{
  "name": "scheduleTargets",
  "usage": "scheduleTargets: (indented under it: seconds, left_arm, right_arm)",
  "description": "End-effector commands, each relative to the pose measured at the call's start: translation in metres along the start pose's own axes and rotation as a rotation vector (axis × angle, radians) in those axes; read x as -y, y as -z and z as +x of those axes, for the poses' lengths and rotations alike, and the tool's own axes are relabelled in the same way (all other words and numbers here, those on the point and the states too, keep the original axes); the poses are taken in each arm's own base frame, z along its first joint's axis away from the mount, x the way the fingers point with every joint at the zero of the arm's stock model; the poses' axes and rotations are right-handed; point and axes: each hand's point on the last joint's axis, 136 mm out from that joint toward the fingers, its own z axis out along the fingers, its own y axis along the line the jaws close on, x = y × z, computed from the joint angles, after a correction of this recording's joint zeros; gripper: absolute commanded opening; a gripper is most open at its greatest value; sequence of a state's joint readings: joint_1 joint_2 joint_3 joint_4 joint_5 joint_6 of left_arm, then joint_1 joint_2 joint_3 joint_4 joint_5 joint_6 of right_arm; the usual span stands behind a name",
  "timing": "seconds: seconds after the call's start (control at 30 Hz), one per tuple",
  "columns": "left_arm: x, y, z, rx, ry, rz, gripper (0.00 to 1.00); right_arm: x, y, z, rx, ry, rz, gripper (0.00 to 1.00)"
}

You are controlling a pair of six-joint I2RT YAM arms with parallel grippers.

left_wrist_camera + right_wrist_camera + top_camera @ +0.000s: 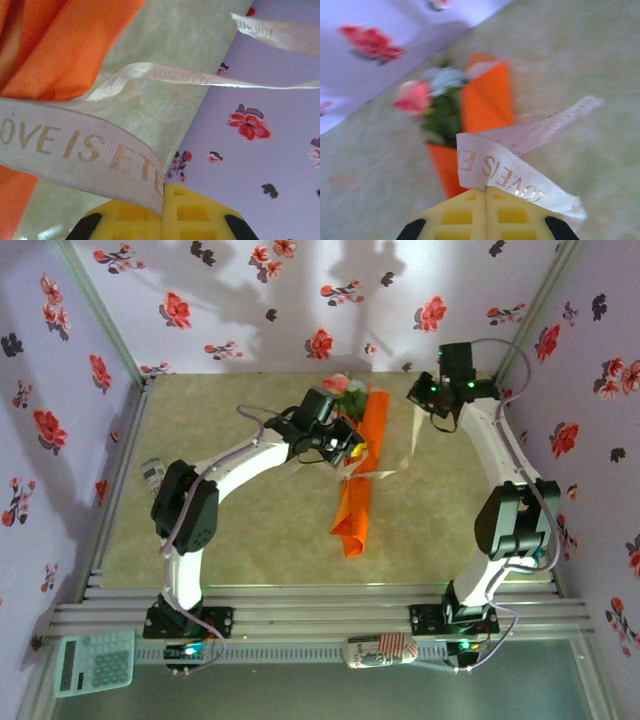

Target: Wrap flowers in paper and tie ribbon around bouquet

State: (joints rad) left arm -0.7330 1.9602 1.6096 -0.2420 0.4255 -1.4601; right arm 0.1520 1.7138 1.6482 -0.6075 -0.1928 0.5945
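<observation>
Wrapping judged complete: paper (pixel 352 525) forms slim cone around flowers (pixel 345 388); bouquet (pixel 365 440) lies at centre of bench (pixel 230 540), blooms toward far wall. Tying in hand, not done: ribbon (pixel 75 150) slack beside cone, no knot visible. Left gripper (pixel 163 187) clenched on ribbon at bouquet's middle. Right gripper (pixel 485 189) clenched on another stretch, near bloom end. Left to do, by judgement: cinch, knot.
</observation>
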Motion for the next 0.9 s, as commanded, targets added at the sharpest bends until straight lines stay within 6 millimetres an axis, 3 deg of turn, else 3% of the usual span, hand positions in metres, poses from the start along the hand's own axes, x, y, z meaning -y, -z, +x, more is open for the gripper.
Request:
scheduleTargets:
  seconds: [0.0, 0.13, 0.4, 0.5, 0.6, 0.7, 0.87]
  left_arm:
    - [0.01, 0.007, -0.002, 0.078, -0.234, 0.08, 0.0]
    - [-0.009, 0.001, 0.014, 0.106, -0.4, 0.09, 0.0]
    - [-0.036, -0.006, 0.037, 0.246, -0.626, 0.118, 0.0]
    - [-0.042, -0.007, 0.042, 0.288, -0.691, 0.132, 0.0]
    - [-0.044, -0.01, 0.051, 0.314, -0.777, 0.132, 0.0]
    - [-0.044, -0.013, 0.062, 0.369, -0.883, 0.167, 0.0]
    - [-0.051, -0.023, 0.079, 0.429, -1.016, 0.166, 0.0]
  right_arm:
    - [-0.047, -0.007, 0.026, -0.07, 0.01, -0.181, 0.0]
    - [-0.089, -0.015, 0.056, -0.157, 0.037, -0.311, 0.0]
    - [-0.147, -0.045, 0.13, -0.391, 0.101, -0.432, 0.0]
    - [-0.174, -0.043, 0.164, -0.48, 0.164, -0.502, 0.0]
    - [-0.196, -0.026, 0.188, -0.521, 0.215, -0.591, 0.0]
    - [-0.202, -0.015, 0.205, -0.565, 0.212, -0.64, 0.0]
    - [-0.183, -0.019, 0.235, -0.708, 0.208, -0.616, 0.0]
